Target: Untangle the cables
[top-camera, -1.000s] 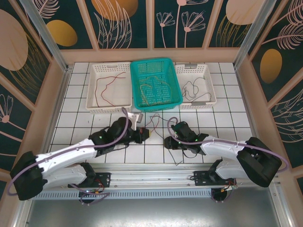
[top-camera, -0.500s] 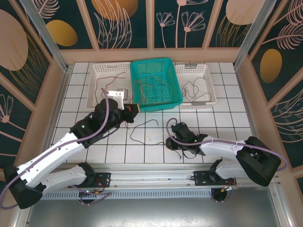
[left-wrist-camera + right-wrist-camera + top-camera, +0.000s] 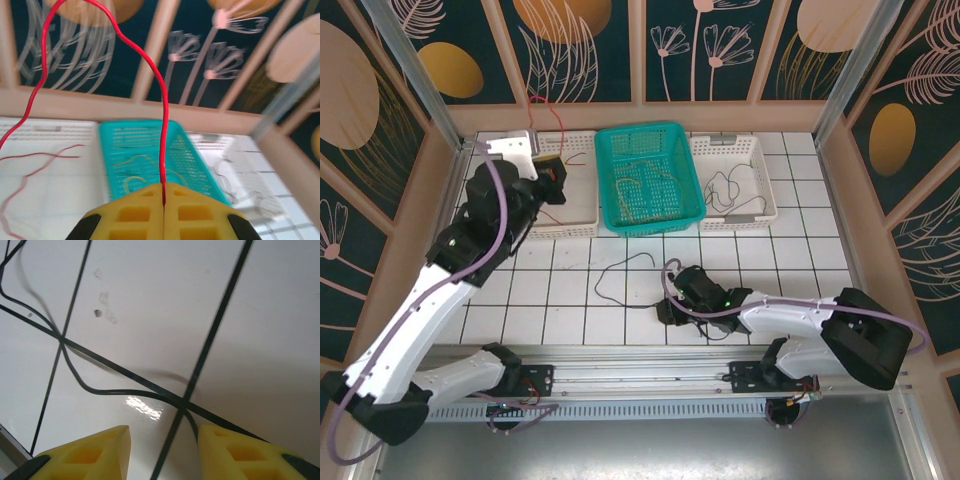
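Left gripper (image 3: 164, 192), jaws clamped on red cable (image 3: 163, 100) above far-left basket (image 3: 570, 228), looks due to drop it; right gripper (image 3: 163, 434), jaws apart, over black cable (image 3: 125, 390).

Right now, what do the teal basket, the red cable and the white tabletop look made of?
Teal basket: likely moulded plastic, matte, walls perforated in a grid. Red cable: probably plastic-sheathed wire, smooth, holding springy curves. White tabletop: glossy tile or laminate, showing a glare spot.
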`<state>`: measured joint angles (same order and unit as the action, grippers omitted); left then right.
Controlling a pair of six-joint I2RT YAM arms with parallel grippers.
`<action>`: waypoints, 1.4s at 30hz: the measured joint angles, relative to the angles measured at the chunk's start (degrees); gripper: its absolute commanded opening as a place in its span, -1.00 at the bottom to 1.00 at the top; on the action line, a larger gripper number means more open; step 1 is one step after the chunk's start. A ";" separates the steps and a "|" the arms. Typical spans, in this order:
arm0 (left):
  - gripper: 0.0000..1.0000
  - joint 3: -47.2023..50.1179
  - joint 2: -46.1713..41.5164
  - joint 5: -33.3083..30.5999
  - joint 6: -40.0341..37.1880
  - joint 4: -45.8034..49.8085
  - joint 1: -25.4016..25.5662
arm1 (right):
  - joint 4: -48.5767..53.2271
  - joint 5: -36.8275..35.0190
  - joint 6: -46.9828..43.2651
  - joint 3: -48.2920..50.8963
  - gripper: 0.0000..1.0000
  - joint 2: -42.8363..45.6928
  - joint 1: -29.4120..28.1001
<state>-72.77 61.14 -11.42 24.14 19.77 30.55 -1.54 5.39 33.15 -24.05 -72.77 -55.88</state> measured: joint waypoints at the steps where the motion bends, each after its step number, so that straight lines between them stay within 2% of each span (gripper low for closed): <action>1: -1.00 0.94 1.36 1.07 -0.13 -0.76 -2.69 | -0.02 -0.35 -0.22 -0.63 -0.19 -0.72 -0.50; 6: -1.00 3.10 7.91 6.10 -0.13 -3.96 -10.93 | 0.22 -3.65 -1.33 -3.54 -0.20 -4.72 -3.08; 13: -1.00 3.08 13.70 11.47 -0.04 -9.88 -15.26 | 0.55 -9.09 -2.45 -7.37 -0.26 -9.66 -6.80; 22: -1.00 4.24 22.99 14.08 1.90 -15.63 -18.05 | 2.01 -15.32 -2.82 -11.65 -0.45 -14.80 -10.16; 28: -1.00 8.11 27.93 15.10 4.20 -19.06 -18.34 | 4.83 -19.43 -2.95 -14.23 -0.71 -17.05 -12.17; 36: -1.00 11.39 33.48 15.93 6.38 -22.40 -18.34 | 5.49 -19.34 -3.06 -14.91 -0.98 -17.07 -13.00; 42: -1.00 11.54 36.46 17.66 7.85 -24.44 -18.34 | 7.41 -16.39 -3.02 -14.91 -1.00 -14.08 -13.49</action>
<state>-61.23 97.60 6.24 31.99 -4.67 12.21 5.87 -11.00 30.13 -38.96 -86.85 -69.36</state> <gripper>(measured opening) 0.066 0.044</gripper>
